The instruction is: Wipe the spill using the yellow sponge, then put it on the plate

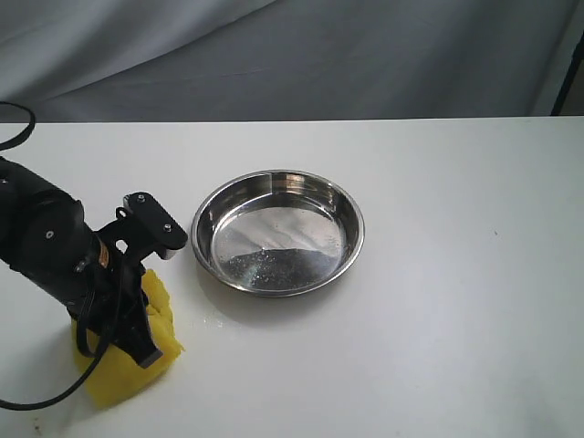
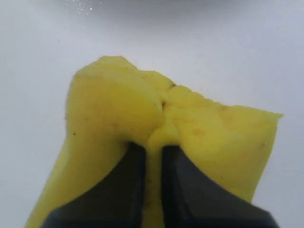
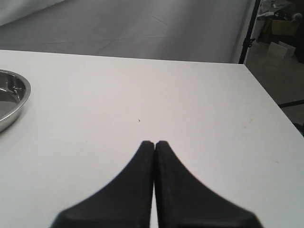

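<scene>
Grips yellow sponge [image 2: 109,104] tightly in narrowed left gripper [image 2: 153,148] by tabletop's [image 1: 438,319] near-left corner. Recommend keeping pinch firm, pressing foam flat, sweeping across faint spill specks [image 2: 81,6] lying toward plate [image 1: 274,233].

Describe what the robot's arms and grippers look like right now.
The left arm is a matte black, rounded housing with a flat black bracket showing small screws, and a black cable looping beside it. The left gripper and right gripper each have two plain black tapering fingers. The right arm itself isn't shown.
</scene>
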### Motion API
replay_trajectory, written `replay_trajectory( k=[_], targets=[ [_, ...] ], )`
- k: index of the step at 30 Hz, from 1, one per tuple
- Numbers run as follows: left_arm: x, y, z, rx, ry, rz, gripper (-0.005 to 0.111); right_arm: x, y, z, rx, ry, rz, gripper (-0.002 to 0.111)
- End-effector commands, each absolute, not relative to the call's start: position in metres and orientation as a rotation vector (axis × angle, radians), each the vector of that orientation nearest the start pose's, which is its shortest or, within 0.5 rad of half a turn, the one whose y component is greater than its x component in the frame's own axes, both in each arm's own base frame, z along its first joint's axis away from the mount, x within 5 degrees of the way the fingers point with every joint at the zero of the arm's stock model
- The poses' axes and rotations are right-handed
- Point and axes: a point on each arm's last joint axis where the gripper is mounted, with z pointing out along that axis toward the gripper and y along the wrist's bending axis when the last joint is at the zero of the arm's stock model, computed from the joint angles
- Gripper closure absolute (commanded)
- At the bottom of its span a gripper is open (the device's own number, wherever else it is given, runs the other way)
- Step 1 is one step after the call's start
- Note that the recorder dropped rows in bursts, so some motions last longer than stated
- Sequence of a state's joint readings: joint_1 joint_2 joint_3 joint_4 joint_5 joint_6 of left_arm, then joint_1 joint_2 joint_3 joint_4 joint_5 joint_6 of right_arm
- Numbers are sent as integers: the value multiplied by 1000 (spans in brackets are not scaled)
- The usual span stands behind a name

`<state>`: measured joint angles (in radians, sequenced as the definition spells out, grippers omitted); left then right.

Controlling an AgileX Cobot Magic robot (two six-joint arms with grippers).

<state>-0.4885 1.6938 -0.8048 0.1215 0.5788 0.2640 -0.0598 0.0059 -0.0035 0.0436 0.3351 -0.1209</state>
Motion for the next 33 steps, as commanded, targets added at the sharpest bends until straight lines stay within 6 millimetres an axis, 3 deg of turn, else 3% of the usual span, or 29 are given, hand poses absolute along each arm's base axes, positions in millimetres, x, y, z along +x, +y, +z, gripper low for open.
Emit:
replay_trajectory(
  k=[1, 12, 19, 25, 33],
  targets=[
    [247, -120, 138, 1250, 2742, 147, 106, 54, -3, 183, -24, 1819, -97, 108],
    [252, -97, 142, 1239, 2754, 550, 106, 54, -3, 183, -24, 1819, -97, 108],
    [254, -94, 144, 1219, 2743, 602, 106, 54, -3, 183, -26, 1819, -98, 108],
    [249, -107, 139, 1146, 2800, 361, 106, 54, -3, 183, -26, 1819, -98, 108],
    [239, -125, 136, 1242, 2807, 16, 106, 54, -3, 183, -24, 1819, -97, 108]
  ],
)
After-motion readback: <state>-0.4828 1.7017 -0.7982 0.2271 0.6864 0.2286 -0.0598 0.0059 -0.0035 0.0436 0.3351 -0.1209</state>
